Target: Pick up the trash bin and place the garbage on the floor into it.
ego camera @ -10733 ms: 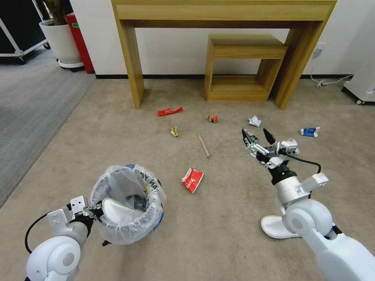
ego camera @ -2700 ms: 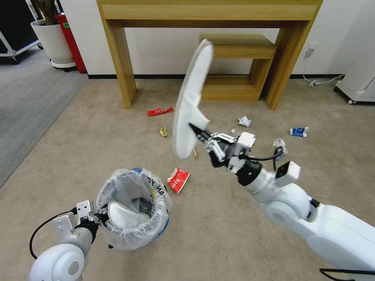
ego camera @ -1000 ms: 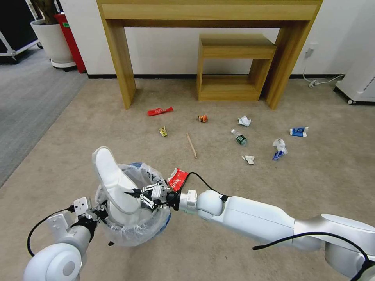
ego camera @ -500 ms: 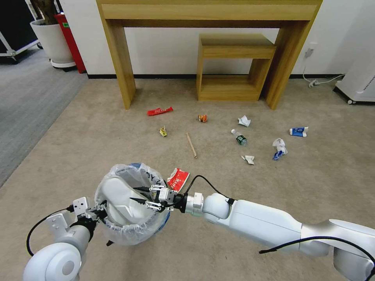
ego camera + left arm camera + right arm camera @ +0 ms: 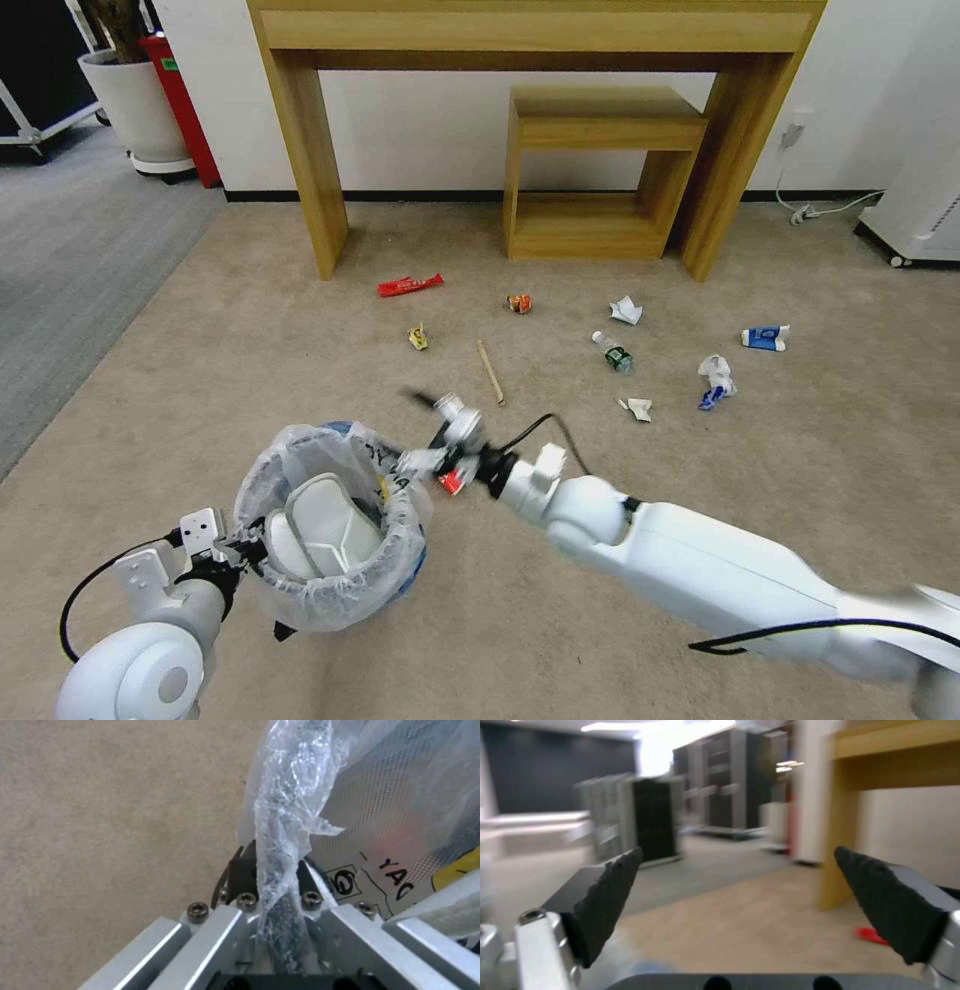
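- The trash bin (image 5: 330, 540) sits near left on the floor (image 5: 200, 330), with two white slippers (image 5: 325, 520) inside its bag.
- The left gripper (image 5: 272, 870) is clamped on the bin's bagged rim.
- The right gripper (image 5: 740, 900) hangs just right of the bin, blurred in the head view (image 5: 440, 430), its black fingers (image 5: 605, 896) spread and empty.
- Farther off lies garbage: a red wrapper (image 5: 408, 286), a wooden stick (image 5: 490, 371), a small bottle (image 5: 612, 353), and what looks like crumpled paper (image 5: 626, 310).

A tall wooden console table (image 5: 535, 30) stands against the white wall (image 5: 430, 130). A smaller wooden side table (image 5: 590, 170) sits beneath it. A white planter (image 5: 135, 105) and a red cylinder (image 5: 190, 100) stand beside the grey carpet (image 5: 70, 260).
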{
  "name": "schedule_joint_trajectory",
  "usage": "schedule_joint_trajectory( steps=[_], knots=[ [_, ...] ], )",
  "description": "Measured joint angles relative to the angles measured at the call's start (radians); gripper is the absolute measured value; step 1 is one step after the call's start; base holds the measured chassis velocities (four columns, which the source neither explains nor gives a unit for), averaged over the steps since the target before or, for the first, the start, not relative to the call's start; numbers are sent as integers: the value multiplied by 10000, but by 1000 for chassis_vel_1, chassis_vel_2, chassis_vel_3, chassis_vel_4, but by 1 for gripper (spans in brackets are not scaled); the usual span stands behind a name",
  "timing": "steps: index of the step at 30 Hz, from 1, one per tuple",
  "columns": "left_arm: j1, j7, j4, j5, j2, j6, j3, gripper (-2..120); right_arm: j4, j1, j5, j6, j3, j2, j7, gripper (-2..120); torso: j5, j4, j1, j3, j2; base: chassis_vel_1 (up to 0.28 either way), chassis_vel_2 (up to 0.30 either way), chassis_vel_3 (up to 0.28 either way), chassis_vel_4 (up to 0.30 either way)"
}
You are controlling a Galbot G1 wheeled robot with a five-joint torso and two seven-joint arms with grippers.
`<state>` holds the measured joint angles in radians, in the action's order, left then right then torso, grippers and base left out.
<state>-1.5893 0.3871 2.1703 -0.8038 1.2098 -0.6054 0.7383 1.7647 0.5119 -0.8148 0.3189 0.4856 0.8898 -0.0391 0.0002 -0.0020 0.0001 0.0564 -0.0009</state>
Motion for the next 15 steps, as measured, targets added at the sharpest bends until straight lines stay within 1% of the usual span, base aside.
schedule_joint_trajectory(
  steps=[3,4,5,8,9,10,12,14,15],
  knots=[
    [1,-126,-79,93,-64,-17,-1,1,733,908,-335,-442,-1955,-467,-638,100,1,-2,-1,-1,0,0,0,0,0],
    [1,-126,-79,93,-64,-17,-1,1,733,908,-335,-442,-1955,-467,-638,100,1,-2,-1,-1,0,0,0,0,0],
    [0,-174,-110,116,-104,-18,-8,1,876,1278,-347,-489,-2634,-616,-790,100,0,-2,-1,0,0,0,0,0,0],
    [-21,-237,-134,140,-166,-21,-18,1,1070,2009,-336,-526,-3847,-934,-1183,100,2,-3,0,0,0,0,0,0,0],
    [-21,-237,-134,140,-166,-21,-18,1,1070,2009,-336,-526,-3847,-934,-1183,100,2,-3,0,0,0,0,0,0,0],
    [-70,-266,-126,161,-166,-21,28,1,1087,2197,-319,-526,-4120,-1018,-1304,100,-1,-5,0,0,0,0,0,0,0],
    [-155,-341,-94,241,-144,-22,122,1,1117,2512,-216,-586,-4515,-1090,-1540,100,0,-1,0,0,1,0,0,0,0],
    [-172,-351,-83,259,-139,-22,148,1,1138,2613,-179,-627,-4625,-1101,-1629,100,2,0,0,0,0,0,0,0,0],
    [-194,-367,-66,285,-139,-22,197,1,1219,2899,-60,-790,-4920,-1114,-1942,100,0,2,0,0,0,0,0,0,0]
  ],
)
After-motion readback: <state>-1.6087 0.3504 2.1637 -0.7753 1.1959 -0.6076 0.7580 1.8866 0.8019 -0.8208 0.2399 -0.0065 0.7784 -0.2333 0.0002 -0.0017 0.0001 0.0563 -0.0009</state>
